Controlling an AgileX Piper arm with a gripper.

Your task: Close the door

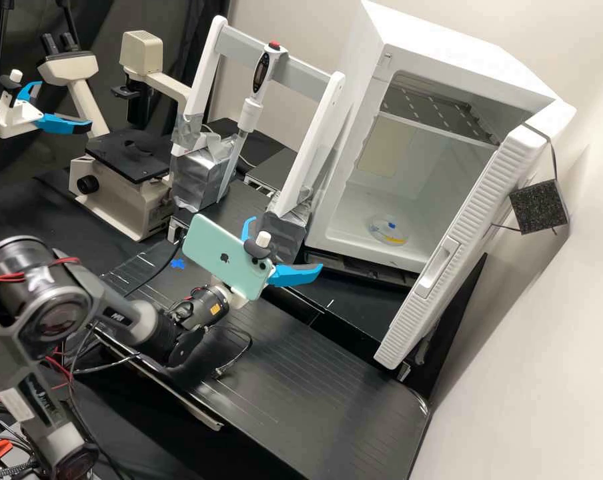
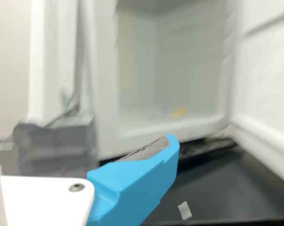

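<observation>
From where I stand, the tall white door with the ribbed face (image 1: 441, 257) hangs wide open, swung well out from the front of the boxy white cabinet (image 1: 338, 180), so I can see right inside. There's a dark perforated shelf (image 1: 441, 110) high up in there, and on the floor of it sits a clear round dish (image 1: 389, 231) with a blue spot and a yellow patch.

The white gripper (image 1: 285, 243) is over the black bench (image 1: 301, 373), in front of the cabinet and well apart from the door. Its two bright blue fingers (image 1: 295, 275) are spread wide, with nothing held between them, and a mint-green phone (image 1: 225, 257) is mounted just behind them. The wrist view looks into the open cabinet too, with the door standing out from it.

Near the cabinet there's a white upright frame with a grey crossbar (image 1: 248, 53), its feet wrapped in silver tape, and a slim white instrument with a red button (image 1: 249, 110) stands between its posts. Beyond the frame I can make out a cream microscope with a black stage (image 1: 129, 157). A small blue star-shaped piece (image 1: 177, 263) lies on the bench near the phone
</observation>
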